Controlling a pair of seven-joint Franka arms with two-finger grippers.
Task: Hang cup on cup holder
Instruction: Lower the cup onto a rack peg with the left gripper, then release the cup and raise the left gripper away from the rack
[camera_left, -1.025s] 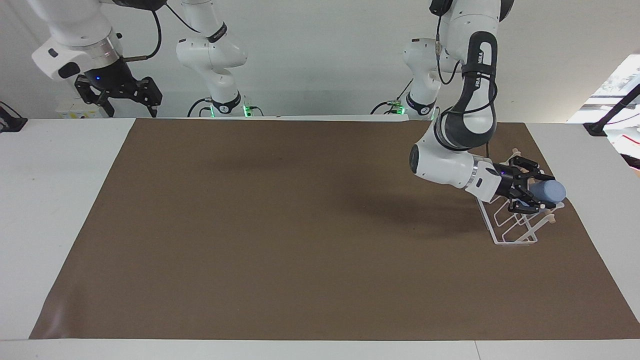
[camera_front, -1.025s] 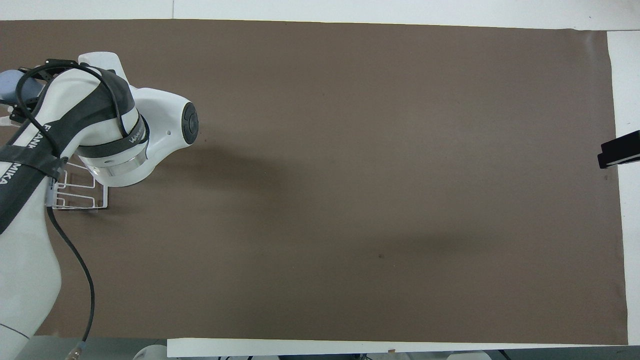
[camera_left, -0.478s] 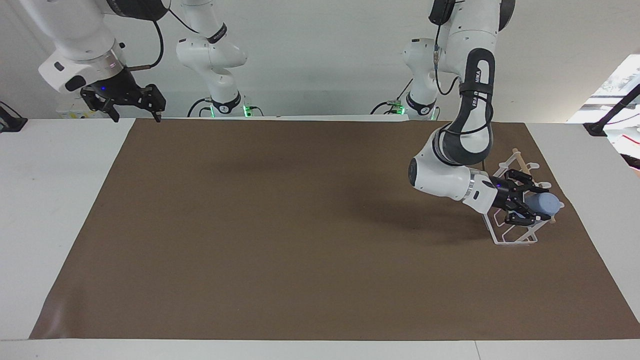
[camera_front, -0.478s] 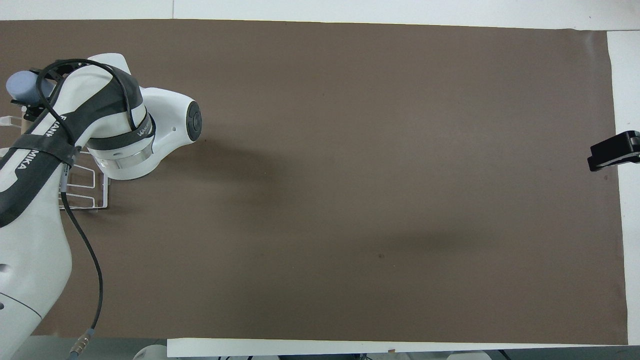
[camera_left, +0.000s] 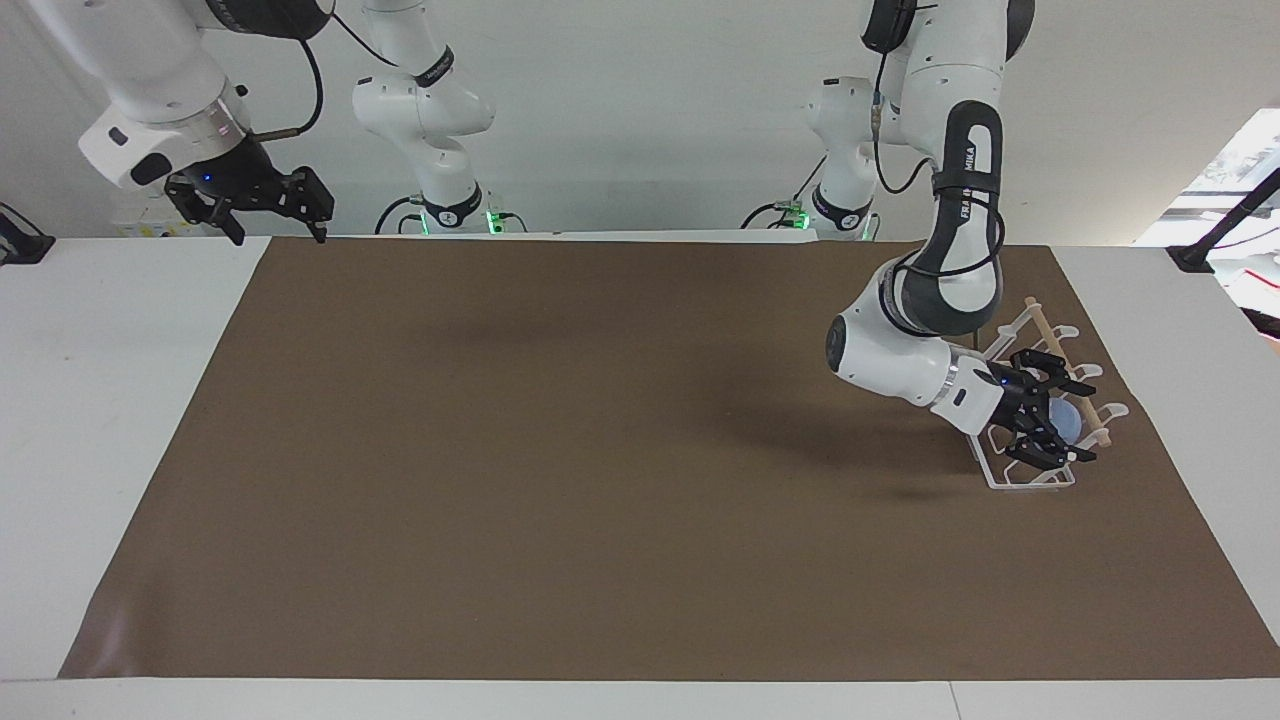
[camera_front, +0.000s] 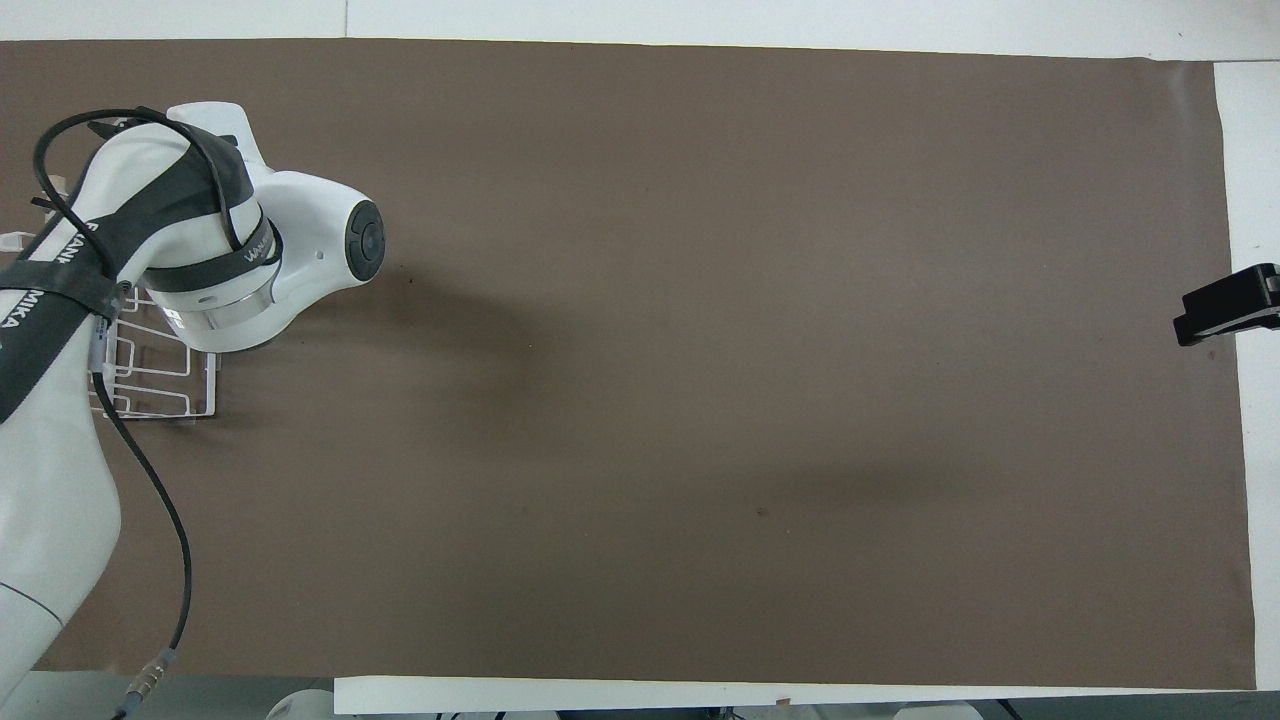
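The light-blue cup (camera_left: 1066, 424) lies on its side at my left gripper (camera_left: 1078, 415), which has opened to release it. The gripper is tilted down into the white wire cup holder (camera_left: 1030, 482), and the cup sits low among the prongs, just beside the wooden rod (camera_left: 1065, 375). The holder stands at the left arm's end of the brown mat. In the overhead view the left arm covers the cup, and only the holder's base frame (camera_front: 165, 390) shows. My right gripper (camera_left: 280, 232) is open and empty, waiting in the air over the mat's corner near its own base; it also shows in the overhead view (camera_front: 1225, 305).
A large brown mat (camera_left: 600, 450) covers most of the white table (camera_left: 100, 400). A black clamp (camera_left: 20, 245) sits at the table's edge by the right arm's end, and another (camera_left: 1200, 250) by the left arm's end.
My left gripper has tipped down and lowered the cup from over the rod into the holder's prongs. The right gripper dropped slightly a second ago and has since held still.
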